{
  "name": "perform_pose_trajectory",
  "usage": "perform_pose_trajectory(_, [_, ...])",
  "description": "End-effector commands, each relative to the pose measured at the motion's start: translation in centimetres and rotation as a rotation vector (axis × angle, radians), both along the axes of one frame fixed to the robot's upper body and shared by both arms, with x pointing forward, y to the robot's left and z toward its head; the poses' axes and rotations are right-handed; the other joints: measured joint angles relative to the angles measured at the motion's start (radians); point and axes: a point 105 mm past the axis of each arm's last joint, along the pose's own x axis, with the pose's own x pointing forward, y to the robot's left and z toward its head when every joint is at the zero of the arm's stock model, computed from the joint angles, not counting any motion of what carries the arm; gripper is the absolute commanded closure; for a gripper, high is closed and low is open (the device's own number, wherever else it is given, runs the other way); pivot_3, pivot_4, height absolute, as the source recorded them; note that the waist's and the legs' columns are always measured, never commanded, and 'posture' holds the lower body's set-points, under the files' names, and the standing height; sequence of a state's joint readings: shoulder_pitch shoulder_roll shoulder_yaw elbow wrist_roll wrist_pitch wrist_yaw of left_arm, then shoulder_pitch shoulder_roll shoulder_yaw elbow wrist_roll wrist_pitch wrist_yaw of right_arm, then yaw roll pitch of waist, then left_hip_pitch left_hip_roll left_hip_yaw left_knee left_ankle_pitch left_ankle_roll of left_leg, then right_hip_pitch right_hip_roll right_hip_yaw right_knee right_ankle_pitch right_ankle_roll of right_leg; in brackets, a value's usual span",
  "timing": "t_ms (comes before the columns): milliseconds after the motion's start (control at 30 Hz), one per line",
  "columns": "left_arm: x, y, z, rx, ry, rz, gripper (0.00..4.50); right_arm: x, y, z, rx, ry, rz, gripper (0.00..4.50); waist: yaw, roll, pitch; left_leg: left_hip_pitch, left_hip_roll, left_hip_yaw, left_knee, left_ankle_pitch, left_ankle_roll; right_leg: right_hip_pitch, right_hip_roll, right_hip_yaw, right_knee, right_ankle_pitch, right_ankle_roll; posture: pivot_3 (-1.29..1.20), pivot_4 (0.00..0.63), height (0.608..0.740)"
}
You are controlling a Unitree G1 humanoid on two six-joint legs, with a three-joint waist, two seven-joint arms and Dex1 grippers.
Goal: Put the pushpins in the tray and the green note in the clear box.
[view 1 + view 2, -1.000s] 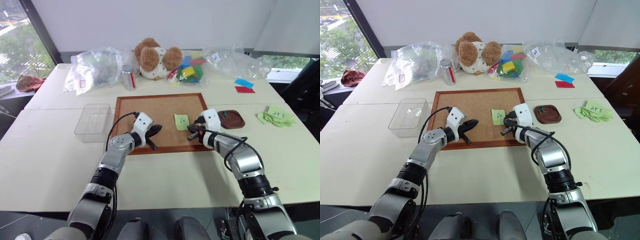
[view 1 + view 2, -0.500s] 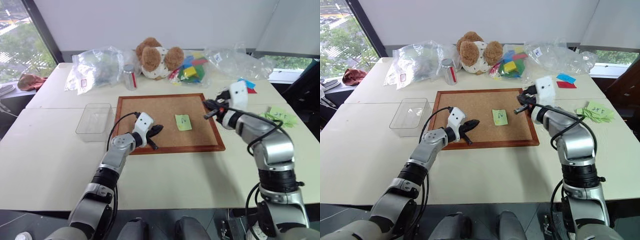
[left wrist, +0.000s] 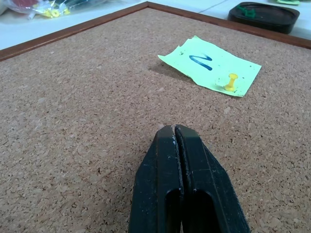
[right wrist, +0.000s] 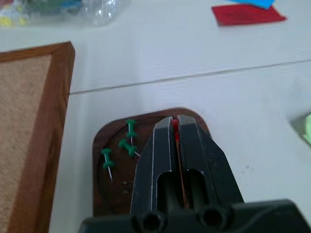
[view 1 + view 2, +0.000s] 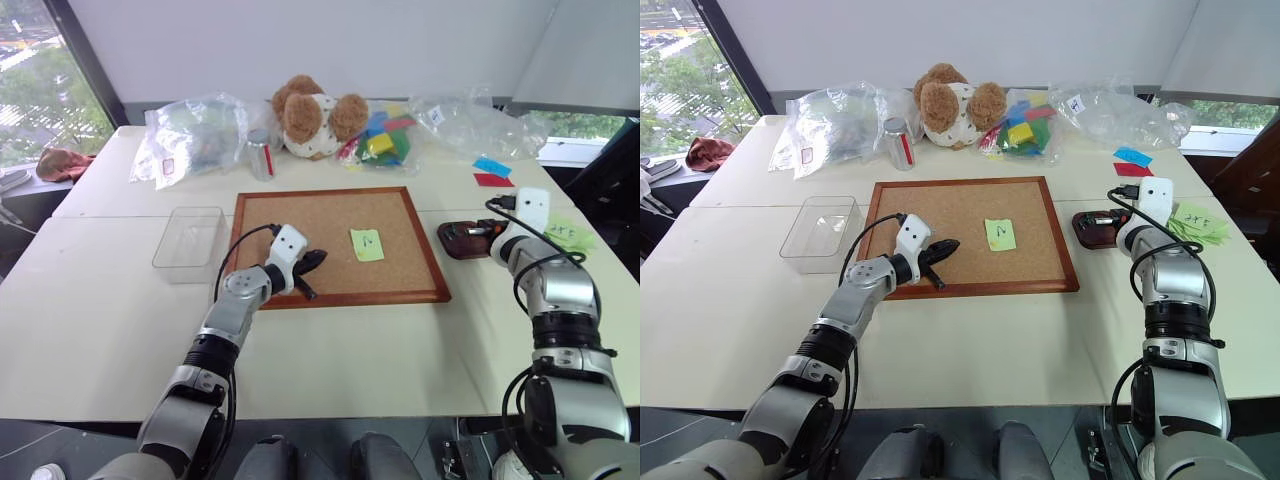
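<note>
Head views: the right gripper [image 5: 1110, 219] is held over the tray [image 5: 1086, 231], just right of the corkboard [image 5: 300, 235]. The left gripper [image 5: 308, 262] is parked over the board's near-left area. The green note [image 5: 367, 244] lies flat on the board right of centre; the clear box [image 5: 186, 238] sits left of the board, nothing seen inside.

Left wrist view: the left fingers [image 3: 160, 170] are pressed together with nothing between them. The note is seen pinned by one yellow pushpin [image 3: 231, 80], so it cannot be lifted yet.

Right wrist view: the right fingers [image 4: 197, 145] are pinched on a red pushpin [image 4: 174, 124], directly above the tray. Three green pushpins [image 4: 121, 148] already lie in its left part.

Step judged: the red pin is to be dropped. The tips should be kept low and over the tray's middle, then opened fully, so the pin is not bounced over the shallow rim. The yellow pin is best pulled next, straight up, so the paper is not torn.
</note>
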State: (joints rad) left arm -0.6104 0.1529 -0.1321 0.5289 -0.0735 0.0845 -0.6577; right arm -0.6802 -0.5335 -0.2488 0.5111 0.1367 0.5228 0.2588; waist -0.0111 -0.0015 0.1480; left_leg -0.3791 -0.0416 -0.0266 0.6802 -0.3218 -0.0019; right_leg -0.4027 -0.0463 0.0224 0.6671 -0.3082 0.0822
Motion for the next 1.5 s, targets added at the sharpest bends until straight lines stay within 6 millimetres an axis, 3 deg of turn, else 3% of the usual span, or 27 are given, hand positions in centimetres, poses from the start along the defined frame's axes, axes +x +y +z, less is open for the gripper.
perform_pose_trajectory(33, [-1.0,0.3,-3.4,0.039,0.117,0.007,4.50,0.4,0.6,0.2,0.007,-0.027,0.025,4.48,0.000,0.000,0.000,0.000,0.000,0.000,0.000,0.000,0.000,0.000,0.000,0.000,0.000,0.000,0.000,0.00,0.150,0.740])
perform_pose_trajectory(233, [-0.9,0.4,-3.4,0.038,0.116,0.013,4.50,0.1,0.8,-0.8,0.027,-0.002,0.033,4.48,-0.001,0.000,0.000,0.000,0.000,0.000,0.000,0.000,0.000,0.000,0.000,0.000,0.000,0.000,0.000,0.00,0.150,0.740])
perform_pose_trajectory(333, [-0.9,0.4,-3.4,0.039,0.116,0.012,4.50,0.0,1.1,-0.7,0.030,-0.006,0.044,3.66,-0.001,0.000,0.000,0.000,0.000,0.000,0.000,0.000,0.000,0.000,0.000,0.000,0.000,0.000,0.000,0.00,0.150,0.740])
perform_pose_trajectory(500, [-1.0,0.4,-3.4,0.039,0.115,0.012,4.50,-0.3,1.3,1.3,0.026,-0.048,0.056,1.29,-0.001,0.001,0.000,0.000,0.000,0.000,0.000,0.000,0.000,0.000,0.000,0.000,0.000,0.000,0.000,0.00,0.150,0.740])
perform_pose_trajectory(767, [-1.1,0.4,-3.5,0.036,0.118,0.011,4.50,-1.9,3.9,5.0,0.013,-0.108,0.164,1.29,0.000,0.001,-0.001,0.000,0.000,0.000,0.000,-0.001,0.001,0.000,0.000,0.000,0.000,0.000,0.000,0.00,0.150,0.740])
perform_pose_trajectory(833, [-1.1,0.4,-3.5,0.036,0.117,0.010,4.50,-2.5,5.6,5.3,0.024,-0.101,0.249,1.29,0.000,0.001,-0.001,0.000,0.000,0.000,0.000,-0.001,0.002,0.000,0.000,0.000,-0.001,0.000,0.000,0.00,0.150,0.740])
perform_pose_trajectory(1000, [-1.0,0.4,-3.5,0.040,0.116,0.006,4.50,-4.4,14.3,4.6,0.020,-0.064,0.579,1.29,-0.003,0.002,-0.001,0.000,0.000,-0.001,-0.001,-0.002,0.003,0.000,0.000,0.000,0.000,0.000,0.000,0.00,0.150,0.740])
perform_pose_trajectory(1133, [-1.0,0.3,-3.5,0.044,0.115,0.003,4.50,-5.0,17.6,3.0,-0.012,-0.037,0.683,1.29,0.001,0.002,-0.001,0.002,0.000,-0.001,0.000,-0.002,0.004,0.002,0.000,0.000,-0.001,0.000,0.000,0.00,0.150,0.740])
perform_pose_trajectory(1167, [-1.0,0.3,-3.5,0.044,0.115,0.004,4.50,-5.1,18.5,2.6,-0.009,-0.032,0.709,1.52,0.002,0.002,-0.001,0.002,0.000,-0.001,0.000,-0.002,0.004,0.002,0.000,0.000,-0.001,0.000,0.000,0.00,0.150,0.740])
perform_pose_trajectory(1267, [-0.9,0.4,-3.4,0.045,0.112,0.005,4.50,-5.1,19.8,1.7,-0.035,-0.021,0.738,2.59,0.001,0.002,-0.001,0.001,0.000,-0.001,0.000,-0.002,0.003,0.002,0.000,0.000,-0.002,0.000,0.000,0.00,0.150,0.740])
perform_pose_trajectory(1500, [-0.9,0.5,-3.4,0.044,0.110,0.011,4.50,-4.3,19.5,-0.7,-0.050,0.027,0.714,2.59,0.000,0.002,-0.001,0.002,0.000,-0.001,0.000,-0.002,0.003,0.002,0.000,0.000,-0.002,0.000,0.000,0.00,0.150,0.740])
